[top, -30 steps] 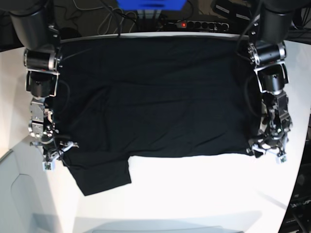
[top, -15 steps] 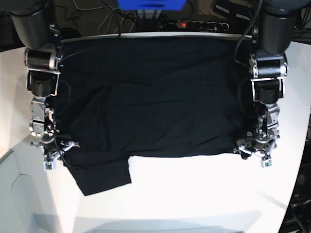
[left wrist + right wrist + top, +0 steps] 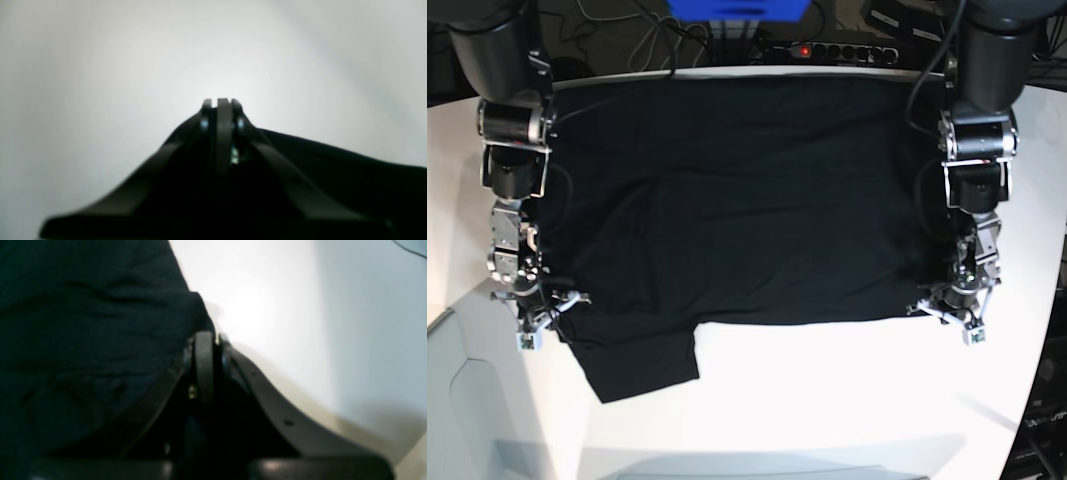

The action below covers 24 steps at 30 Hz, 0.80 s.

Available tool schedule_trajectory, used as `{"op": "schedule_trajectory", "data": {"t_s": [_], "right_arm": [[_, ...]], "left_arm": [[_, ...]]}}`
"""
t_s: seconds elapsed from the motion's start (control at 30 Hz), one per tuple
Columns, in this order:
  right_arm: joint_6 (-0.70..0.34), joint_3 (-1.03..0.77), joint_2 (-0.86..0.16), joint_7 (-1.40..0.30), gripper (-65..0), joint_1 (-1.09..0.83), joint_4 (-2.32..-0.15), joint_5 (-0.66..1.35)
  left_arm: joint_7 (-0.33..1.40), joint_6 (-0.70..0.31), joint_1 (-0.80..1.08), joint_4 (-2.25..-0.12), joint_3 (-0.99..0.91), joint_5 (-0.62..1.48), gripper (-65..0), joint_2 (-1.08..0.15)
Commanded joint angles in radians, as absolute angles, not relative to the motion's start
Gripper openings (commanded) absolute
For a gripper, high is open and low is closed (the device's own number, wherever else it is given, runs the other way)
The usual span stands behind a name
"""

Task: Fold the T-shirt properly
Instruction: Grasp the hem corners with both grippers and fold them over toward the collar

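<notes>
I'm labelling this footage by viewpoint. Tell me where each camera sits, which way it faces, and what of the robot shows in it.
Base: mounted high, looking down on the white table with the T-shirt spread flat; both arms show, left gripper at picture right, right gripper at picture left.
Left wrist: on the left arm, looking along its shut fingers over the shirt's edge to bare table.
Right wrist: on the right arm, looking past its shut fingers at shirt cloth and table.
Shared: every view shows the T-shirt and the table.
</notes>
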<state>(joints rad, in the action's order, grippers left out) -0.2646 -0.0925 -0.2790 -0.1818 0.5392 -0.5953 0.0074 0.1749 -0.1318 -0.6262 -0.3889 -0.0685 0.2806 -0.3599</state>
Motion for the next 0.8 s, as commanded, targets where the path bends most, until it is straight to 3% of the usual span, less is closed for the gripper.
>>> {"op": "schedule_trajectory", "data": {"t_s": [0.0, 0.17, 0.5, 0.77], "right_arm": [[-0.272, -0.091, -0.277, -0.248, -65.0, 0.542, -0.591, -0.007], [-0.272, -0.094, -0.275, -0.249, -65.0, 0.55, -0.615, -0.002], [-0.277, -0.111, -0.275, -0.318, -65.0, 0.452, -0.957, -0.001], [-0.278, -0.208, -0.274, -0.318, -65.0, 0.417, -1.023, -0.001]], "left_arm": [[0.186, -0.131, -0.647, -0.4, -0.07, 0.277, -64.8, -0.371], [0.189, -0.131, -0.647, -0.403, -0.07, 0.277, -65.0, -0.369], [0.189, -0.131, -0.633, -0.414, -0.07, 0.278, -65.0, -0.369], [0.282, -0.13, -0.553, -0.647, -0.071, 0.278, -65.0, -0.369]]}}
